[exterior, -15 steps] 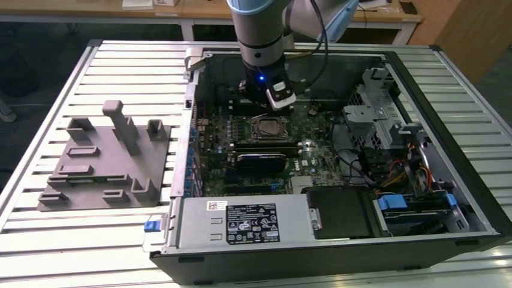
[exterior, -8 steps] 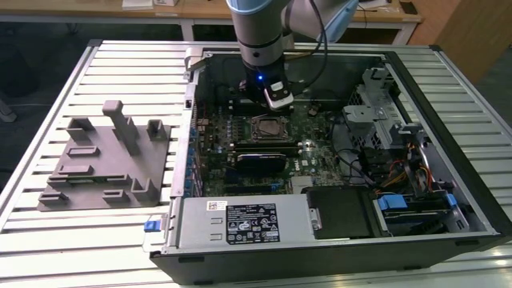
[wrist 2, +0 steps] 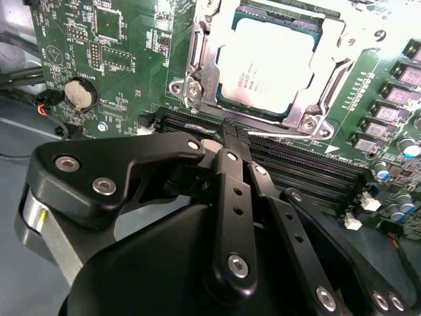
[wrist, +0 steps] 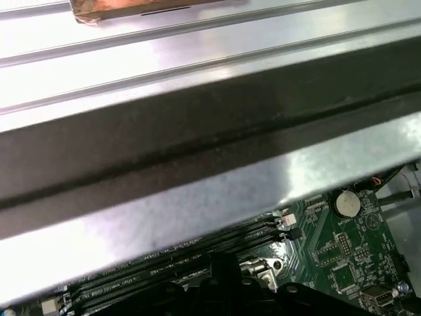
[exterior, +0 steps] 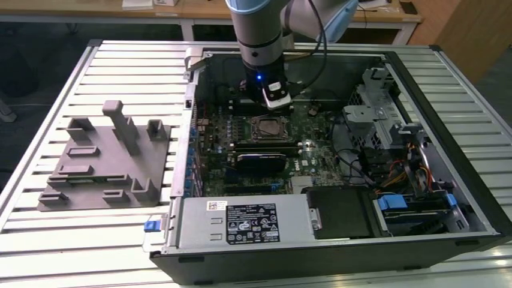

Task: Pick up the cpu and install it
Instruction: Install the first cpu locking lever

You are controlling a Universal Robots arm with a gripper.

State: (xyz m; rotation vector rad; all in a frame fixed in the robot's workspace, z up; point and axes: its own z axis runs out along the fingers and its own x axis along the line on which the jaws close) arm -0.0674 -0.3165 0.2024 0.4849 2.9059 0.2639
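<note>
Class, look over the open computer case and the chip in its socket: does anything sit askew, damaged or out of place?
Nothing stands out. The cpu lies flat and square inside the socket's metal frame, its edges parallel to the frame. The claw hangs beside the socket over the memory slots, holding nothing. The motherboard shows no visible damage.

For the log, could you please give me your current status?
Pincer shut, empty, hovering by socket. Cpu sits in socket. Nothing in the way.

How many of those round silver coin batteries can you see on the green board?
1. The coin battery sits on the green board off to one side of the socketed cpu, near the case edge. Both wrist views show that same one. The claw may hide others.
</note>
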